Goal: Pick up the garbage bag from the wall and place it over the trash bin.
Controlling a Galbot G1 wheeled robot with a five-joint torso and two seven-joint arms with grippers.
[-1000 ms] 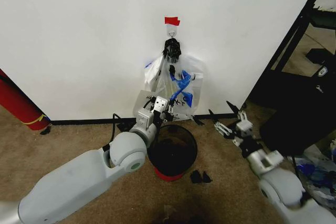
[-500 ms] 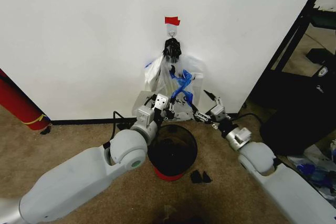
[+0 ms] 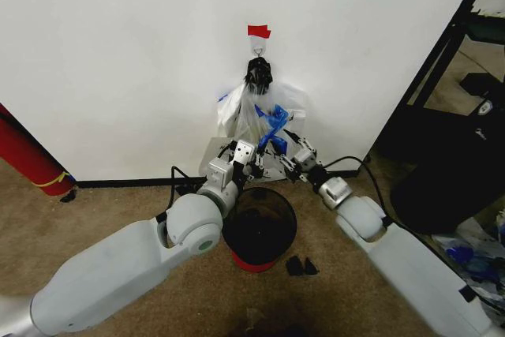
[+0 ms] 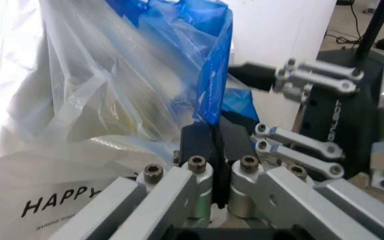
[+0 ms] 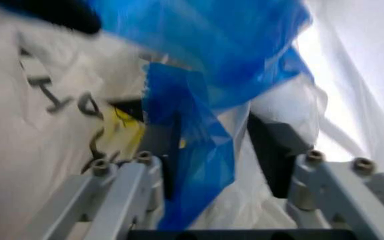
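Now both arms of the robot reach in toward the garbage bag point(image 3: 264, 120), which hangs from a hook point(image 3: 258, 51) on the white wall point(image 3: 118, 53), just below a small piece of red tape point(image 3: 258, 31). Directly in front of the left claw point(image 3: 251, 162), the thin see-through plastic with its blue patches drapes down; the left wrist view shows that claw's 2 dark fingers point(image 4: 199, 145) pressed together on a fold of the blue plastic point(image 4: 212, 75). Beside the same claw, the bag's white plastic is printed with black letters. The right claw point(image 3: 290, 150) comes in from the opposite side and meets the bag's lower edge, close across from the left claw. Its fingers point(image 5: 272, 145) stand parted in the right wrist view, with a strip of blue plastic point(image 5: 192, 170) hanging in the gap between them; whether the pads touch that strip cannot be told. Below and just behind both claws, toward the robot, the trash bin point(image 3: 259, 226) stands on the brown carpet point(image 3: 95, 211), round and dark with a red base, its mouth open and uncovered. Well off to the left claw's outer side, a red cylinder with a yellow band point(image 3: 31, 159) leans at the foot of the wall.
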